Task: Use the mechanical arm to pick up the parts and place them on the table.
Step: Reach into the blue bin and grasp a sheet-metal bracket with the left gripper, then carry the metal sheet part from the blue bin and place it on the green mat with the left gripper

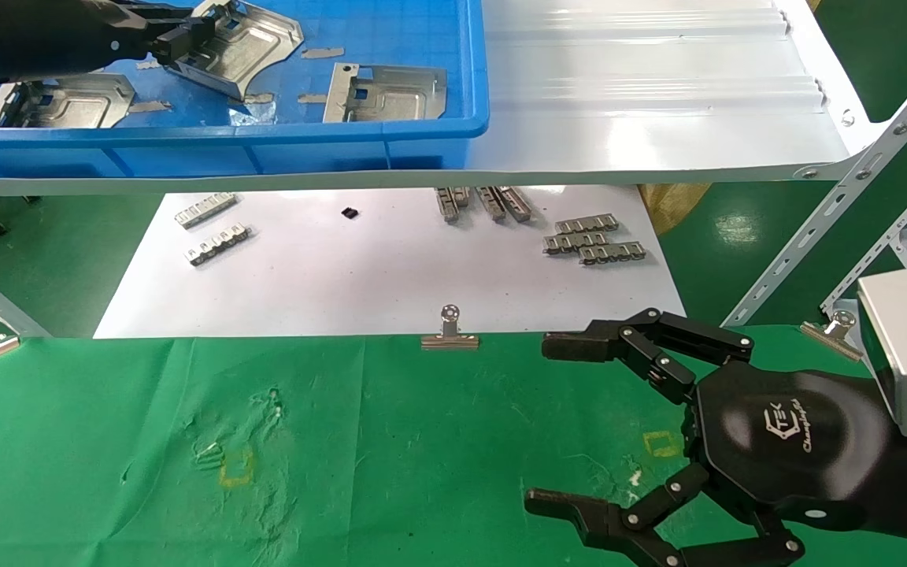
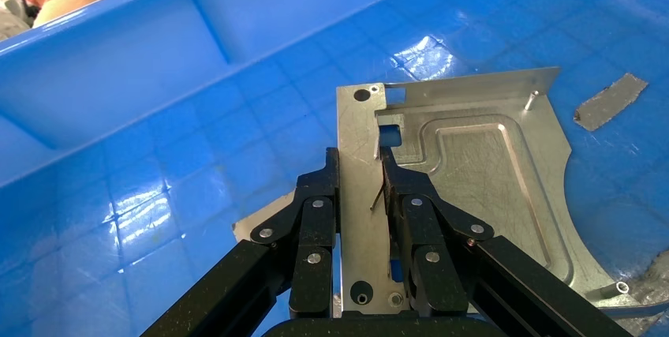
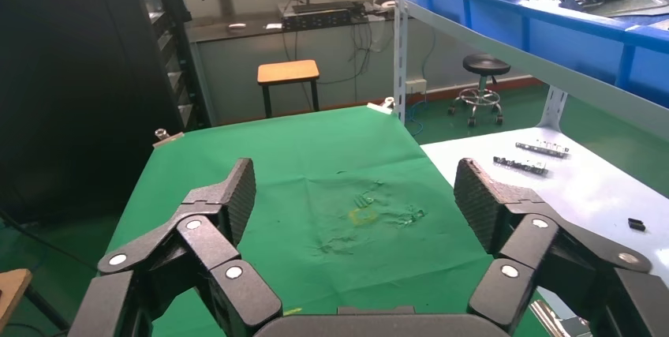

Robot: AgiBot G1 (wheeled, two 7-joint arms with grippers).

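- Head view: your left gripper (image 1: 186, 39), black with jointed linkage fingers, reaches into the blue plastic bin (image 1: 264, 146) on the upper shelf and pinches a silvery stamped sheet-metal plate (image 1: 245, 47), which sits tilted, one side off the bin floor
- 2 more such plates show in that bin, one (image 1: 386, 93) lying flat to the right and one (image 1: 68, 102) partly hidden under the left arm
- Your right gripper (image 1: 560, 421), glossy black with a white logo, hangs idle over the green cloth table (image 1: 383, 441), fingers spread wide, nothing between them
- No plate lies on the green cloth in this view, so I judge the job barely begun: nothing placed, at least 3 plates left
- Left wrist view: the fingertips (image 2: 331, 179) are pressed onto the folded perforated flange of the plate (image 2: 481, 171), one on each face; the grip looks set, lift not yet clear of the bin
- Right wrist view: the ribbed pads (image 3: 237, 187) stand well apart above the wrinkled cloth, which carries a faint yellow square outline (image 3: 363, 217)
- Around you: a glossy white sheet (image 1: 375, 291) with small toothed metal strips (image 1: 591, 240), silver binder clips (image 1: 449, 335) on the cloth edge, and a stool (image 3: 288, 73) and monitor further back
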